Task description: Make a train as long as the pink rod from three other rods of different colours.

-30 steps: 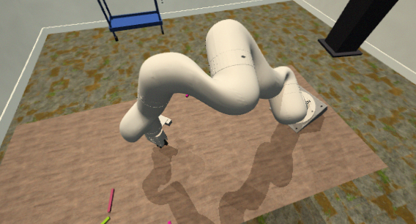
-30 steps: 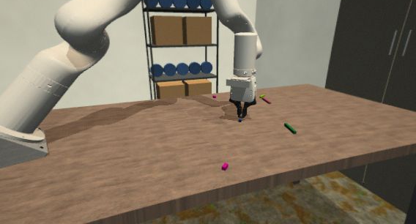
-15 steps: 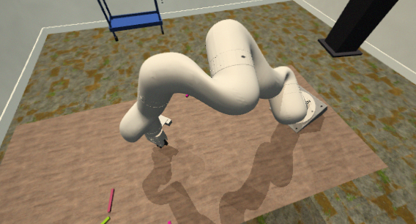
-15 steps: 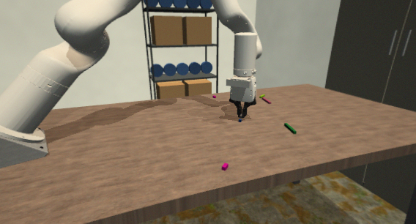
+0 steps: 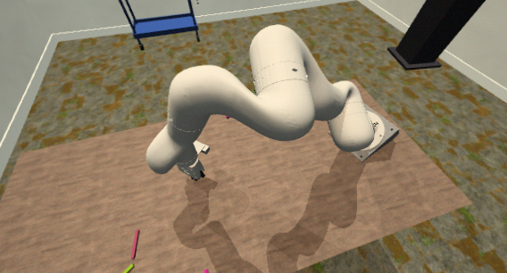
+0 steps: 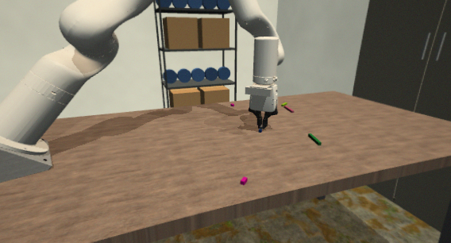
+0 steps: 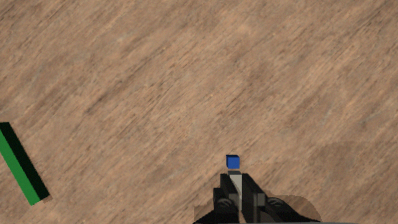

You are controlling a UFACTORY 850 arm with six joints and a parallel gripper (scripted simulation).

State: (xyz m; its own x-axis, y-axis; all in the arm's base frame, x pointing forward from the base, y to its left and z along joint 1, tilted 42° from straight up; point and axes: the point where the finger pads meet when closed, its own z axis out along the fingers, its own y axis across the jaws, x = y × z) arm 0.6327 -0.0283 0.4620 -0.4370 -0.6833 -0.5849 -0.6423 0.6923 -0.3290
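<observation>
My gripper is down at the table top, shut on a short grey rod that shows between the fingers in the wrist view. A small blue rod lies on the table just past the grey rod's far end. The pink rod lies flat with a lime rod near one end. A green rod lies apart to one side. The arm hides the grey and blue rods in the top view.
One magenta rod lies alone, another magenta rod lies across the table. The arm's base is bolted at one table edge. A shelf rack stands behind the table.
</observation>
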